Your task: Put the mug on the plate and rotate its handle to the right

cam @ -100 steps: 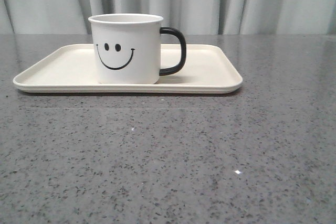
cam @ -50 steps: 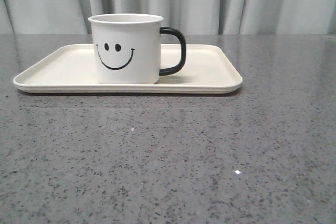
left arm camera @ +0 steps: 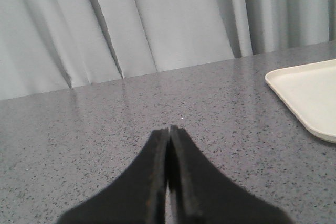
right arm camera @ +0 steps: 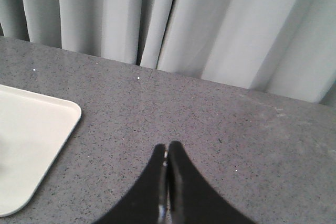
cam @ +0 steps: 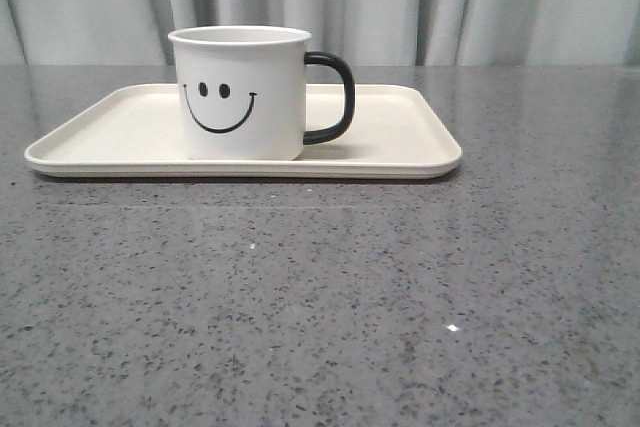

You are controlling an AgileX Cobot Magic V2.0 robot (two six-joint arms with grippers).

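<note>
Now, mug: the mug (cam: 241,93) stands upright on the plate (cam: 400,137), a little left of the plate's middle in the front view, its smiley face turned to the camera.
Handle: the handle (cam: 336,97) sticks out from the mug's right side, pointing right.
Plate: it lies flat on the grey speckled table (cam: 320,297), in front of the pale curtain (cam: 400,2); the mug rests inside its low rim.
My left gripper: my left gripper (left arm camera: 169,132) has its two black fingers pressed together with nothing between them, low over bare table.
Left gripper to plate: one rounded corner of the plate (left arm camera: 310,98) shows off to the side in the left wrist view, apart from my fingertips; the mug is out of that view.
My right gripper: my right gripper (right arm camera: 167,150) is likewise closed, empty, over bare table.
Right gripper to plate: the plate's other end (right arm camera: 31,140) shows in the right wrist view, apart from the fingers; neither gripper touches plate or mug, and neither appears in the front view.
</note>
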